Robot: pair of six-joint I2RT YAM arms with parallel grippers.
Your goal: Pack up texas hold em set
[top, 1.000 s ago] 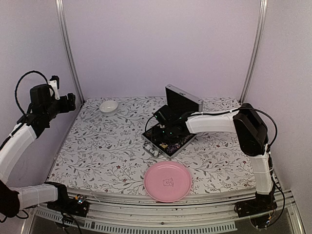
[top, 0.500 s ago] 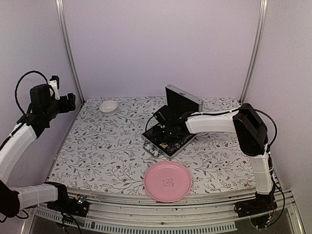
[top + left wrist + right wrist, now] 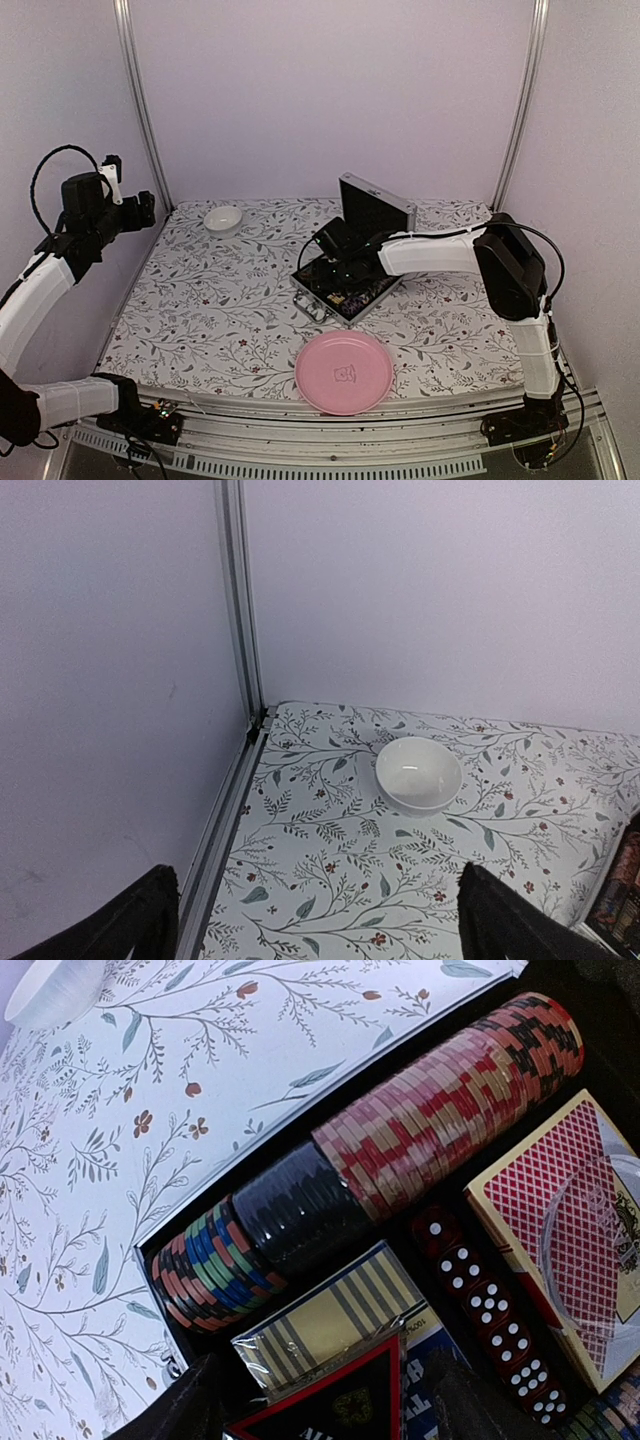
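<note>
I'm looking at a table point(image 3: 220, 300) under a leafy floral cloth, boxed in by plain lilac walls with metal posts in the back corners. On the far left my left gripper point(image 3: 320, 920) hangs high above the table's left edge. Its jaws are spread as wide as they go and there is nothing between them, only cloth below. Past it, near the back left corner, sits the white bowl point(image 3: 419, 772), upright and well apart from everything else. Right of centre the case point(image 3: 345, 280) lies open on the cloth, turned at an angle, with its lid point(image 3: 375, 208) standing up at the back. The pink plate point(image 3: 344, 372) sits in front of it at the near edge, not touching it. My right arm reaches in from the right, and the right gripper point(image 3: 338, 258) is down over the open case. Through the wrist camera I see a long row of chips point(image 3: 400, 1150) on edge along the tray's wall, red and tan, then black, then mixed colours. Beside the row lies a striped deck point(image 3: 320, 1325) in clear wrap, a line of red dice point(image 3: 480, 1300), and a red-backed deck point(image 3: 560, 1210). The fingers stand partly apart on either side of a black card box point(image 3: 340, 1405) with a red border. I cannot tell whether they actually pinch it.
</note>
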